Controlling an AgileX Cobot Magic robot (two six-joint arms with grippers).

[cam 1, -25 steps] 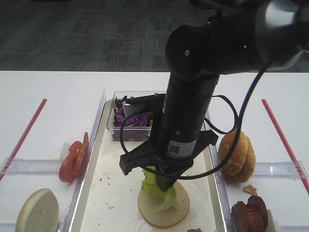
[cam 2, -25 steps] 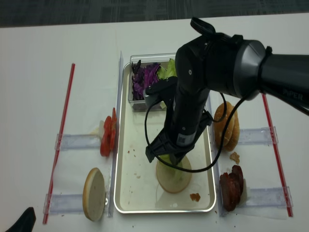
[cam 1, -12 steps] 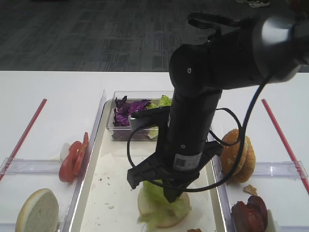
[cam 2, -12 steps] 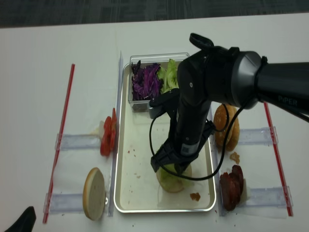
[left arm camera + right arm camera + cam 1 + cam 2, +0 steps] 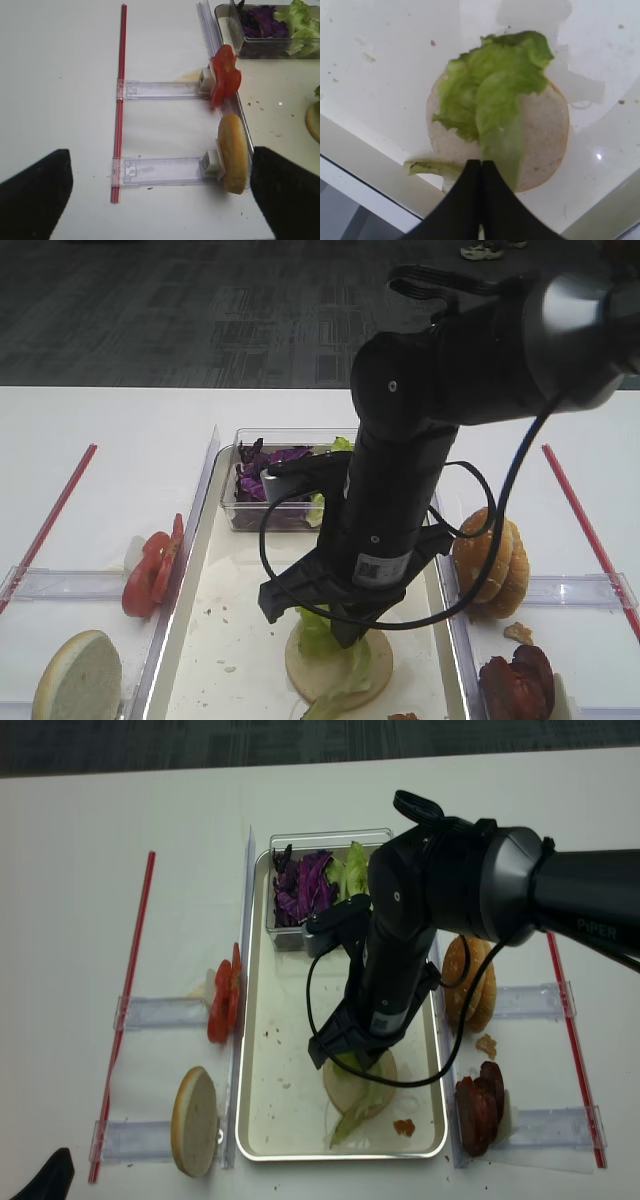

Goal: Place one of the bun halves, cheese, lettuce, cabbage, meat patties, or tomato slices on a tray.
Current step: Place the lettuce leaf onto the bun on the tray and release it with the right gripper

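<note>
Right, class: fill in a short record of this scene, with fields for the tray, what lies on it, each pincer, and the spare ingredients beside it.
tray: cream-white, a clear tub at its far end
on tray: bun half, flat face up, with the lettuce draped over it
right pincer: shut, above the bun's edge
left pincer: open, off to the side, holding nothing
beside tray: tomato slices, meat patties

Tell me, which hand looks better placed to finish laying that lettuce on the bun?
The right hand, probably: shut, directly over the lettuce draped on the bun half in the tray. The left hand is off beside the tray.
</note>
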